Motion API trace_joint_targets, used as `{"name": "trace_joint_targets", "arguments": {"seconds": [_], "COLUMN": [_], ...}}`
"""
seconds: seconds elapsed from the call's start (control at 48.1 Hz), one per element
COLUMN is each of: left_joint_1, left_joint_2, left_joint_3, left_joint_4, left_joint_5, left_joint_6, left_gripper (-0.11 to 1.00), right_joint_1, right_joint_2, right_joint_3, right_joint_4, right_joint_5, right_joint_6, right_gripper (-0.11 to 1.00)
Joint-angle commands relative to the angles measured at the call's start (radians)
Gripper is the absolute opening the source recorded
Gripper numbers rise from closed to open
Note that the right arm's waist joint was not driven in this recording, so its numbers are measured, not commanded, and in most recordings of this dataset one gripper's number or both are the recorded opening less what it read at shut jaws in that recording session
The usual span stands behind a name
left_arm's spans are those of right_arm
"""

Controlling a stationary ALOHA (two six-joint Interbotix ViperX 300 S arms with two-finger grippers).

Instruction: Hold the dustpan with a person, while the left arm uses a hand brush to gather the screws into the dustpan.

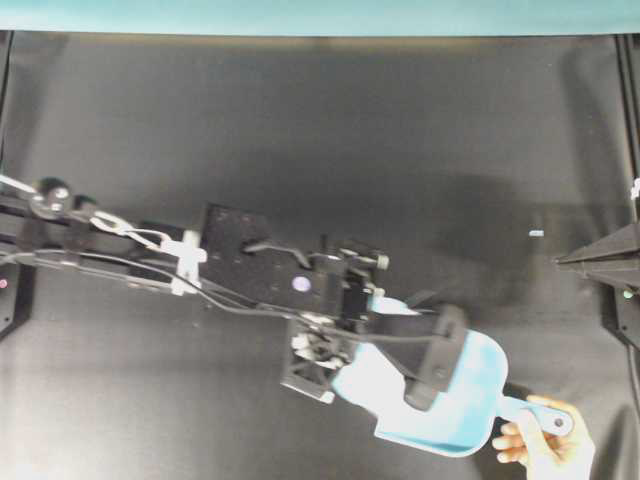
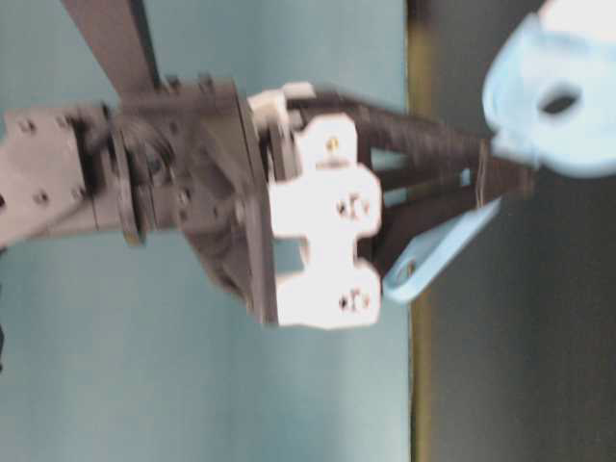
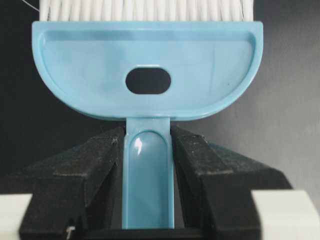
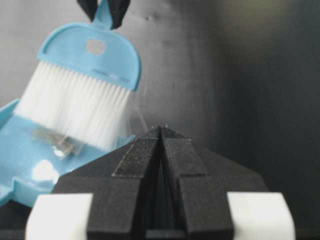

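My left gripper (image 3: pixel 147 145) is shut on the thin handle of the light-blue hand brush (image 3: pixel 147 70) and holds it bristles down. In the overhead view the left gripper (image 1: pixel 435 360) is over the light-blue dustpan (image 1: pixel 470 410), which lies at the front right. A person's hand (image 1: pixel 548 448) holds the dustpan's handle. In the right wrist view the brush (image 4: pixel 90 55) has its white bristles (image 4: pixel 75 110) on the dustpan (image 4: pixel 25 160), with a few grey screws (image 4: pixel 55 142) lying in the pan at the bristle tips. My right gripper (image 4: pixel 161 130) is shut and empty, off at the right edge (image 1: pixel 565 262).
A small pale object (image 1: pixel 536 233) lies on the black table left of the right gripper. A teal wall strip (image 1: pixel 320 15) runs along the far edge. The table-level view is blurred and filled by the left gripper (image 2: pixel 496 173).
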Motion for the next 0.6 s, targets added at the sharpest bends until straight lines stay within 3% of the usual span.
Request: {"name": "trace_joint_targets", "arguments": {"seconds": [0.0,0.374,0.582], "left_joint_1": [-0.005,-0.008,0.017], "left_joint_2": [0.003,-0.006,-0.092], "left_joint_3": [-0.037,-0.008,0.008], "left_joint_4": [-0.002,-0.002,0.000], "left_joint_5": [0.011,0.052,0.012], "left_joint_6": [0.002,-0.003,-0.002], "left_gripper": [0.31,0.31,0.31], "right_joint_1": [0.000,0.000,0.000], "right_joint_2": [0.005,0.005,0.006], "right_joint_3": [-0.006,-0.006,-0.006], "right_joint_4": [-0.002,-0.002,-0.002], "right_joint_5": [-0.006,-0.006,-0.006], "right_joint_6": [-0.006,-0.006,-0.006], "right_gripper": [0.00,0.00,0.00]}}
